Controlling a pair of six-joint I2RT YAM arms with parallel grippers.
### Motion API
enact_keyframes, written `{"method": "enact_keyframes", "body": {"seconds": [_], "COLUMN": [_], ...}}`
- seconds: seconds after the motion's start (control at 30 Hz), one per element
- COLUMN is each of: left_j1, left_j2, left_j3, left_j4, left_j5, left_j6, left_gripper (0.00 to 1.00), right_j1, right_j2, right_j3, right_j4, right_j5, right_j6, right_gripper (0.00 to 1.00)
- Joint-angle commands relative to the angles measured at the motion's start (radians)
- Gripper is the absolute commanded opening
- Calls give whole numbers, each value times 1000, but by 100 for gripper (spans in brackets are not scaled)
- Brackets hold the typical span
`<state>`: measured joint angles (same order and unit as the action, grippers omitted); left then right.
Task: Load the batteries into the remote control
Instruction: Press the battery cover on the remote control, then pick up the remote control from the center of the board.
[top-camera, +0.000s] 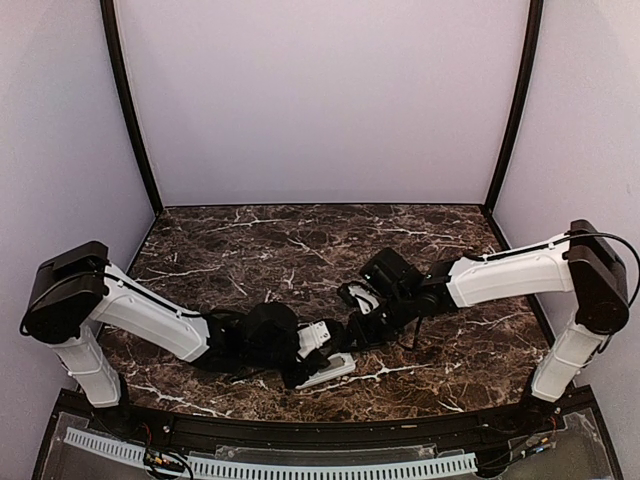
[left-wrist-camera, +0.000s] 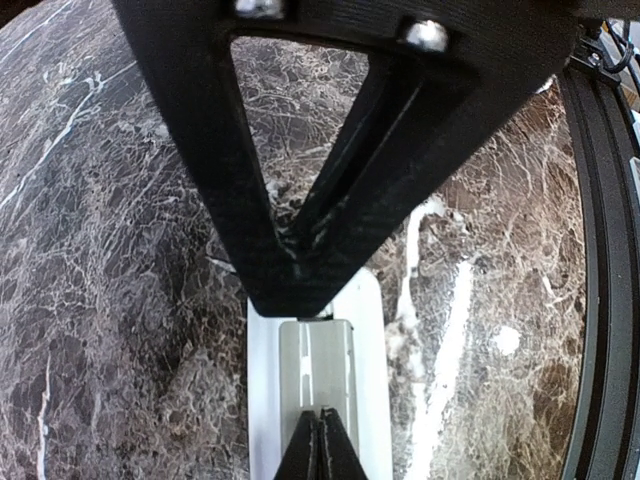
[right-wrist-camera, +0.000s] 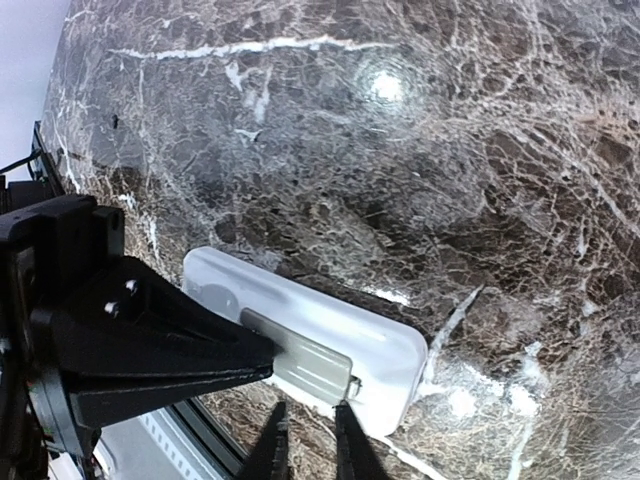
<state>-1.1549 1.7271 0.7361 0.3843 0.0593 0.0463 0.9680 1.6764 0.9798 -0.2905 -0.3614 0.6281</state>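
Observation:
The remote control (top-camera: 335, 368) lies back-up on the marble near the front edge, a white slab (right-wrist-camera: 385, 335) with grey batteries lying in its battery bay. My left gripper (left-wrist-camera: 321, 412) is shut, its joined tips pressing on the batteries (left-wrist-camera: 320, 355); in the right wrist view the left gripper (right-wrist-camera: 262, 352) reaches in from the left. My right gripper (right-wrist-camera: 308, 408) hovers at the remote's right end, open by a narrow gap with nothing between its fingers, one tip by a battery's terminal end. The batteries are in view.
The dark marble tabletop (top-camera: 300, 250) spreads behind and to both sides of the remote. A black rail (left-wrist-camera: 600, 300) and a white slotted strip (top-camera: 300, 467) run along the table's front edge close to the remote. Pale walls enclose three sides.

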Motion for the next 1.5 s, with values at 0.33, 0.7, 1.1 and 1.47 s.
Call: {"method": "enact_keyframes", "body": {"seconds": [0.33,0.7,1.1,1.47], "left_j1": [38,159,268,268], "left_j2": [-372,-554,-679,-726], "left_j3": [-70,-108,-107,-131], "left_j4": [-150,-312,-476,-492], "left_j5": [-175,-350,-440,-439], "left_j6": [-65,-266,-333,-329], "left_gripper": [21,79,94,94], "right_j1": [21,31,158,224], "right_j2": [91,67,238,447], "right_j3": [26,175,405,607], "right_j4": [70,-5,-281,-459], "right_j5": [-103,-184,81,167], "right_j6": [-54,-329,-1199,-1255], "right_gripper": [1,36,65,81]}}
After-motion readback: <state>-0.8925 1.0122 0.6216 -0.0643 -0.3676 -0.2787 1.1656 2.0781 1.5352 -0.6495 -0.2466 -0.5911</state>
